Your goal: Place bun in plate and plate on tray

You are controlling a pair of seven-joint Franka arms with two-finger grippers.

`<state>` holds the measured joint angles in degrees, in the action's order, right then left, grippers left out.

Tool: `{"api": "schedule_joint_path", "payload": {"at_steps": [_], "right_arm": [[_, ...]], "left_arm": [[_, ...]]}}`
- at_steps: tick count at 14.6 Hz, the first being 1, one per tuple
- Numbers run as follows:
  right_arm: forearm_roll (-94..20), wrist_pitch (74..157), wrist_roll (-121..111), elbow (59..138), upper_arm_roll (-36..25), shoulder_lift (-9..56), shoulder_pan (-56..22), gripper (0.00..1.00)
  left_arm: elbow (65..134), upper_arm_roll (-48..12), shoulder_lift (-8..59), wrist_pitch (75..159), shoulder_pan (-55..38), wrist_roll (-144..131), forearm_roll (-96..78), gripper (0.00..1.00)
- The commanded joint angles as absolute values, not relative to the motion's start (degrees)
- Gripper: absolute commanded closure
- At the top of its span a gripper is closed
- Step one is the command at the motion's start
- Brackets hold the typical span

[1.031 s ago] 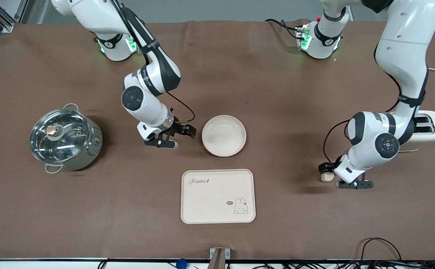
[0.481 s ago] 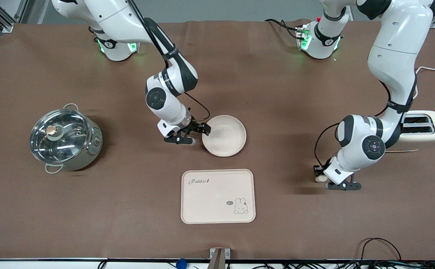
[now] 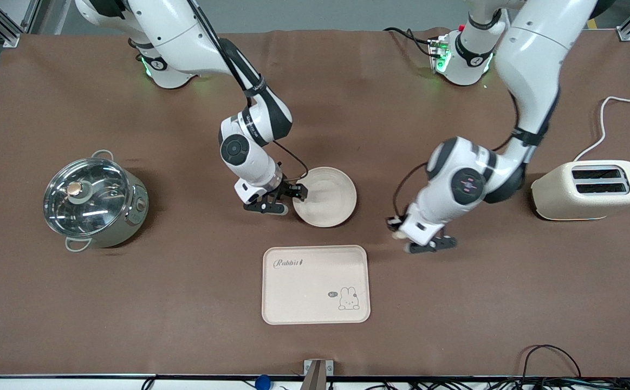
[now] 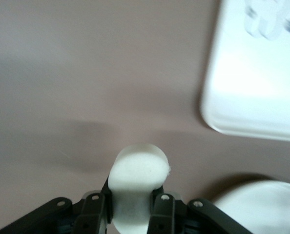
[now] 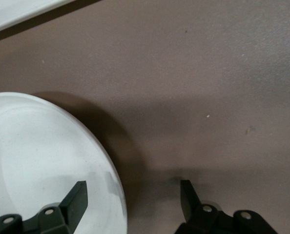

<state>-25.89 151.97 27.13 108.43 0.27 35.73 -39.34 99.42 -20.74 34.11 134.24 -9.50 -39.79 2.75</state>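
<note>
The bun (image 3: pixel 398 234) is a small cream lump pinched in my left gripper (image 3: pixel 408 236), which is up in the air over bare cloth between the plate and the toaster. The left wrist view shows the bun (image 4: pixel 138 171) between the shut fingers (image 4: pixel 97 209). The round cream plate (image 3: pixel 325 197) lies on the cloth, farther from the front camera than the tray (image 3: pixel 316 285). My right gripper (image 3: pixel 292 201) is open and low, with its jaws astride the plate's rim (image 5: pixel 113 187) at the right arm's end, one finger (image 5: pixel 75 199) over the plate.
A cream toaster (image 3: pixel 589 189) stands toward the left arm's end of the table. A steel pot with a glass lid (image 3: pixel 95 201) stands toward the right arm's end. The tray corner (image 4: pixel 242 97) and the plate rim (image 4: pixel 262 202) show in the left wrist view.
My left gripper has carried the bun from beside the toaster toward the plate and tray. My right gripper has moved in to the plate's rim.
</note>
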Motion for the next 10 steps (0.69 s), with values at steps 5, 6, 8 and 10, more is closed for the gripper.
{"api": "schedule_joint_path", "payload": {"at_steps": [5, 6, 8, 10], "right_arm": [[-26.7, 151.7, 26.9, 107.4, -0.4, 35.8, -40.4, 0.47], [-26.7, 151.6, 26.8, 107.4, -0.4, 35.8, -40.4, 0.52], [-26.7, 151.6, 26.9, 107.4, -0.4, 35.8, -40.4, 0.56], [-26.7, 151.6, 26.9, 107.4, -0.4, 35.8, -40.4, 0.59]], "left_arm": [[92.8, -20.5, 40.8, 134.1, -22.6, -59.4, 2.5, 0.60], [92.8, -20.5, 41.7, 134.3, -23.3, -59.8, 2.4, 0.57], [92.9, -20.2, 43.1, 136.3, -24.5, -60.6, 2.5, 0.43], [92.9, -20.0, 43.5, 137.1, -24.9, -62.0, 2.5, 0.10]]}}
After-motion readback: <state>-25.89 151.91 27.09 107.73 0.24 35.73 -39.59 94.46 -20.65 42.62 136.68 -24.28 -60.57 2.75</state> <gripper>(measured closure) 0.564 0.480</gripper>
